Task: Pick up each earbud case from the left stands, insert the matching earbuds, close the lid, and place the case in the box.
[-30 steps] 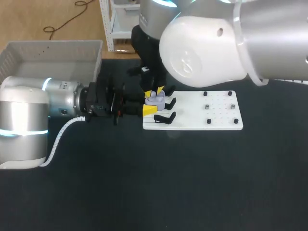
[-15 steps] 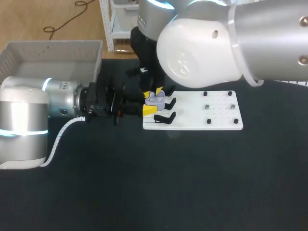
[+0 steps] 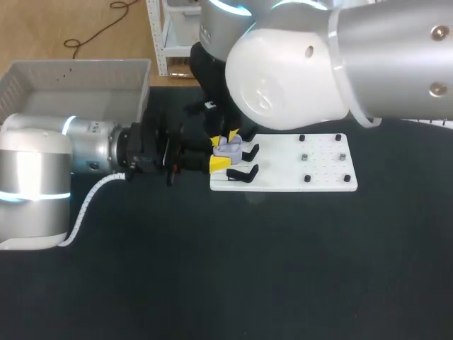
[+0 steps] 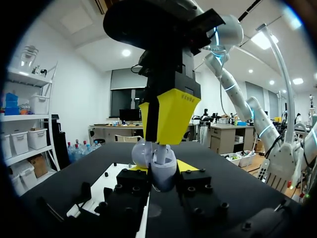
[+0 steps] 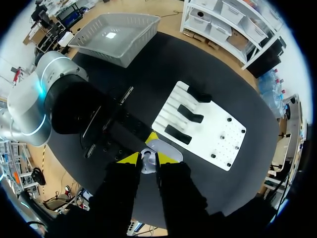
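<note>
Left gripper is clamped on the lavender earbud case, holding it with the lid open over the left end of the white stand board. Held level like this, we think the case serves as a steady fixture. Our right gripper points straight down above the case, pinched on what we take to be an earbud, whose lower end meets the case's well. We judge insertion to be the step in hand, with the lid not yet closed. The box sits on the counter, well left of the board.
</note>
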Available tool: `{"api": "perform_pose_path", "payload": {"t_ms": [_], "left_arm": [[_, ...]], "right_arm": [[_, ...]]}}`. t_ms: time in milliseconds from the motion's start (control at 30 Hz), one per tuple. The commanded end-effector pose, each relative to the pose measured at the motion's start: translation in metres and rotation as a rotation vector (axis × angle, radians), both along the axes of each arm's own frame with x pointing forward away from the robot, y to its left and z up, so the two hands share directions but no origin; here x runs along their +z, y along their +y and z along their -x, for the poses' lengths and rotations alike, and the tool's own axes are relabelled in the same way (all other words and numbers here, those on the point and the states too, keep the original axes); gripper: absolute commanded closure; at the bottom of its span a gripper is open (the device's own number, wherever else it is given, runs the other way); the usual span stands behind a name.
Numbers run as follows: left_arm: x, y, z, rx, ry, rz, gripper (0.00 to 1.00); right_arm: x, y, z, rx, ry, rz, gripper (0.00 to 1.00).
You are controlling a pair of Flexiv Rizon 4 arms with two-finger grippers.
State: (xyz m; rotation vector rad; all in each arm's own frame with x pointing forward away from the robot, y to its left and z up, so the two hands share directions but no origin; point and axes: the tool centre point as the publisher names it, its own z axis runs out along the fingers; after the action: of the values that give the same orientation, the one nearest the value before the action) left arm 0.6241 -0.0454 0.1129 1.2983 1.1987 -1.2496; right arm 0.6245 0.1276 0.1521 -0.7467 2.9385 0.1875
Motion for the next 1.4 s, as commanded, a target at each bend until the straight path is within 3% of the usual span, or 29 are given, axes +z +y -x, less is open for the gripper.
{"api": "perform_pose_path", "payload": {"t_ms": [33,400,933,1233,1400], "left_arm": [[0.003,-0.001,0.001,0.004,-0.003,0.002,1.0],[0.003,-0.001,0.001,0.004,-0.003,0.002,1.0],[0.003,-0.001,0.001,0.004,-0.003,0.002,1.0],[0.003,-0.001,0.001,0.004,-0.003,0.002,1.0],[0.003,-0.001,0.001,0.004,-0.003,0.002,1.0]], "right_arm": [[-0.005,0.001,0.001,-0.002,-0.005,0.003,1.0],[-0.001,0.001,0.013,0.004,-0.082,0.037,1.0],[-0.004,0.004,0.01,0.013,-0.074,0.039,1.0],[0.019,-0.002,0.013,-0.005,-0.004,0.036,1.0],[0.036,-0.005,0.011,0.0,0.079,0.02,1.0]]}}
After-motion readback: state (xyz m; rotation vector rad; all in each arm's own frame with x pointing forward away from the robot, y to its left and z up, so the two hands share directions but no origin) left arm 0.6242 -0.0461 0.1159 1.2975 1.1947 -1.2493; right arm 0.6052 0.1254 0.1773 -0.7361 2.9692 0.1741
